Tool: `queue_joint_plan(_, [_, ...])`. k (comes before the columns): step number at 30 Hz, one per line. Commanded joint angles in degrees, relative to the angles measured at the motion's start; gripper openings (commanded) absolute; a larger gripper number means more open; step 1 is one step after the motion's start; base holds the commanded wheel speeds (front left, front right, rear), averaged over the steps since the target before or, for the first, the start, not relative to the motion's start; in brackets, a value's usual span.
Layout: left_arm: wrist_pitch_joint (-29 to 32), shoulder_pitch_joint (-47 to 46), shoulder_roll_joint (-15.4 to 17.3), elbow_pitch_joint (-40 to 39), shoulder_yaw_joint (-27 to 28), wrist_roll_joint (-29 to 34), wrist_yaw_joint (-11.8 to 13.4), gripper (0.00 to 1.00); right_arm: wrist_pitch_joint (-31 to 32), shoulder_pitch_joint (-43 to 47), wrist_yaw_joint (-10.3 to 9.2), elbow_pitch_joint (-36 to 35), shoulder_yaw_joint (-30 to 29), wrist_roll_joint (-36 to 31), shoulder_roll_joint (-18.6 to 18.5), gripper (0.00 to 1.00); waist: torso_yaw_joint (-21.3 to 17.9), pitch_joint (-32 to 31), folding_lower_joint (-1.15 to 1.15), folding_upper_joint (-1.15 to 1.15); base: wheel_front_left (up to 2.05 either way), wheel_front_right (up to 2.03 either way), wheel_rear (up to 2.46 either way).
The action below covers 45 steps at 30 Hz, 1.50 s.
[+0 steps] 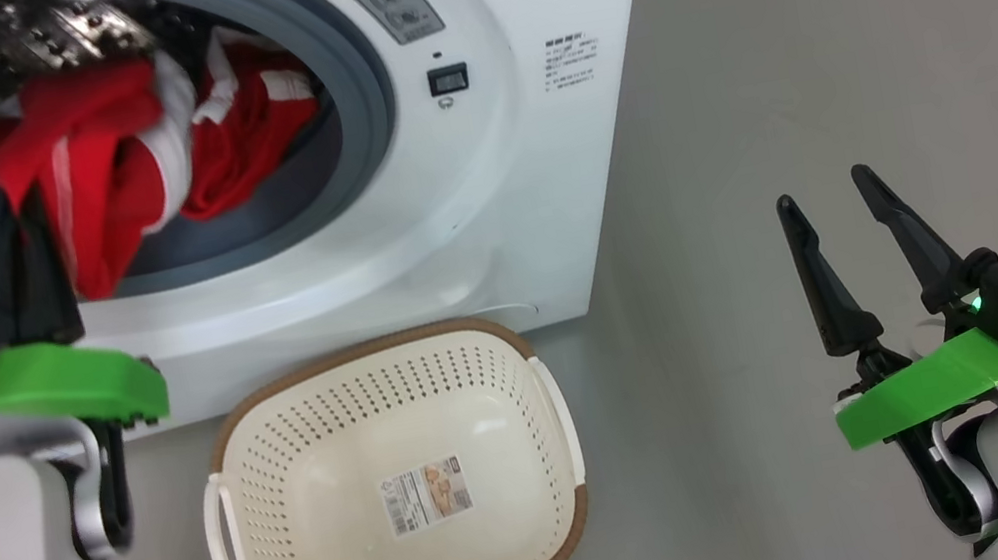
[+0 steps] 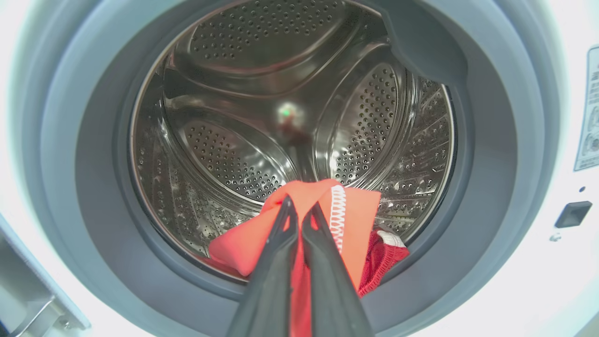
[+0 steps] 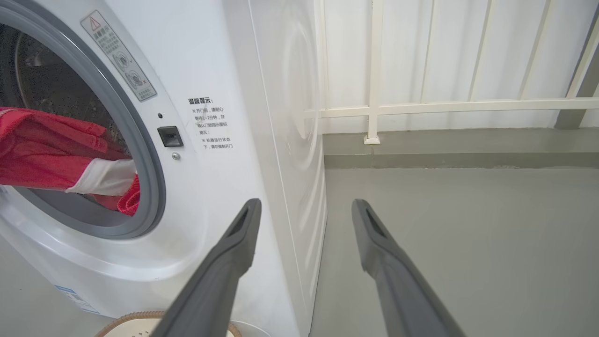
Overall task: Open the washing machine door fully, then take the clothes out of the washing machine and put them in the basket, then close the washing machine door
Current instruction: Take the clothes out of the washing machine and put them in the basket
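Observation:
The washing machine (image 1: 488,211) stands with its round mouth uncovered; its door is out of view. Red clothes (image 1: 106,173) with white trim spill over the grey ring. My left gripper (image 1: 24,212) is at the mouth's lower left, shut on a red garment (image 2: 355,210) that is pinched between its fingertips in front of the steel drum (image 2: 243,117). Another red piece (image 2: 383,252) lies behind on the ring. The cream basket (image 1: 542,536) sits empty on the floor below the mouth. My right gripper (image 1: 824,190) hovers open and empty over the floor, right of the machine.
The grey floor (image 1: 819,13) stretches to the right of the machine. A white railing (image 3: 421,107) and a low kerb run behind it. The basket rim (image 3: 135,323) lies well to the left of my right gripper.

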Motion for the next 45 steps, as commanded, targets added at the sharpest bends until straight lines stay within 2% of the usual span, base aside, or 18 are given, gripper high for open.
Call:
queue_joint_plan(1, [0.2, 1.0, 2.2, -2.6, 1.9, -0.3, -0.2, 0.00, -0.4, 0.4, 0.37, -1.1, 1.3, -0.7, 0.1, 1.00, 0.5, -1.3, 0.00, 0.00, 0.00, 0.00, 0.00])
queue_joint_plan(17, [8.8, 15.4, 0.2, -22.1, 1.6, -4.2, 1.9, 0.00, -0.4, 2.8, 0.37, -0.7, 1.0, -0.7, 0.1, 1.00, 0.9, -6.6, 0.00, 0.00, 0.00, 0.00, 0.00])
queue_joint_plan(24, [12.9, 20.9, -0.9, -31.4, 0.7, -5.5, 3.1, 0.00, -0.4, 3.0, 0.37, -1.1, 0.8, -0.6, 0.1, 1.00, 0.8, -6.6, 0.00, 0.00, 0.00, 0.00, 0.00])
queue_joint_plan(27, [14.3, 22.5, -1.5, -33.0, 0.4, -6.6, 3.3, 0.00, -0.4, 3.0, 0.37, -1.3, 0.6, -0.6, 0.1, 1.00, 0.9, -5.6, 0.00, 0.00, 0.00, 0.00, 0.00])
queue_joint_plan(34, [15.6, 22.7, -3.5, -28.7, -0.7, -9.6, 2.3, 0.00, -0.4, 1.7, 0.37, -1.5, 1.2, -0.5, 0.1, 1.00, 0.6, -2.8, 0.00, 0.00, 0.00, 0.00, 0.00])
queue_joint_plan(45, [13.5, 14.6, -6.9, -8.3, -3.4, -13.8, -1.5, 0.00, -0.4, -0.4, 0.37, -1.8, 1.6, -0.9, 0.1, 1.00, -0.3, 2.3, 0.00, 0.00, 0.00, 0.00, 0.00])
